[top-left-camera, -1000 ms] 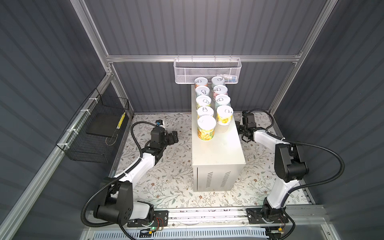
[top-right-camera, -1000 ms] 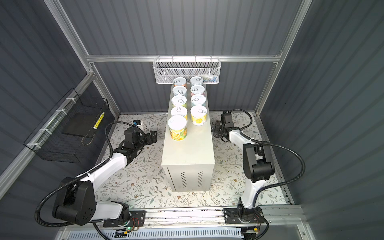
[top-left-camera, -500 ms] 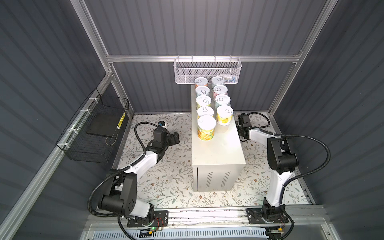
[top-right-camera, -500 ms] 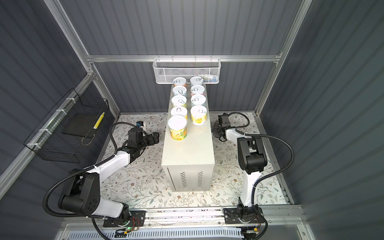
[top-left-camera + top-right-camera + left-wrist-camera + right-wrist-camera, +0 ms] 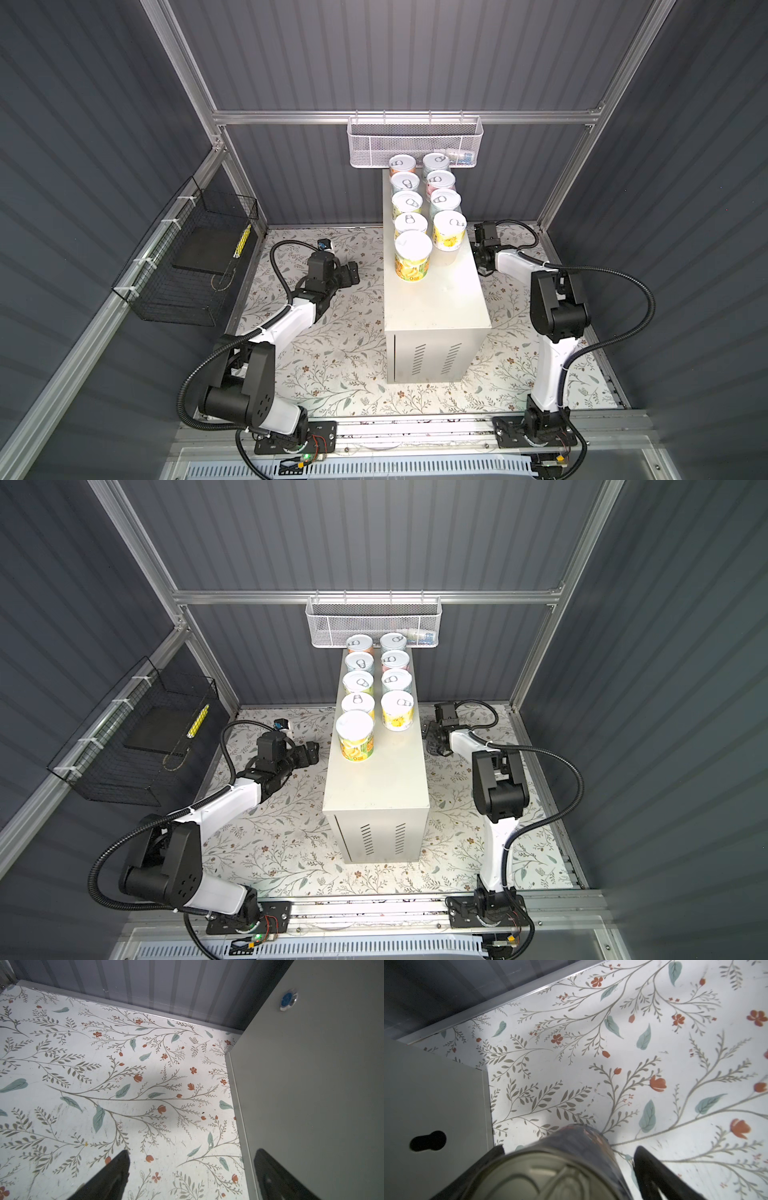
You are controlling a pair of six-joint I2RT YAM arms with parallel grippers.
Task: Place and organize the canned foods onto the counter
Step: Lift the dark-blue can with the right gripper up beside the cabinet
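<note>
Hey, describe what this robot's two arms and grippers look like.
Both arms match: the left arm and right arm have glossy white links between chunky black joint housings. A ribbed black cable runs along each. The left gripper and right gripper have plain black tapered fingers. No markings are readable.

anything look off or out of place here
One thing: a dark can is down beside the counter, not on top, between the fingers of the open right gripper. The other nine cans stand upright on the counter in two neat rows, five and four. Nothing looks spilled or damaged.
</note>
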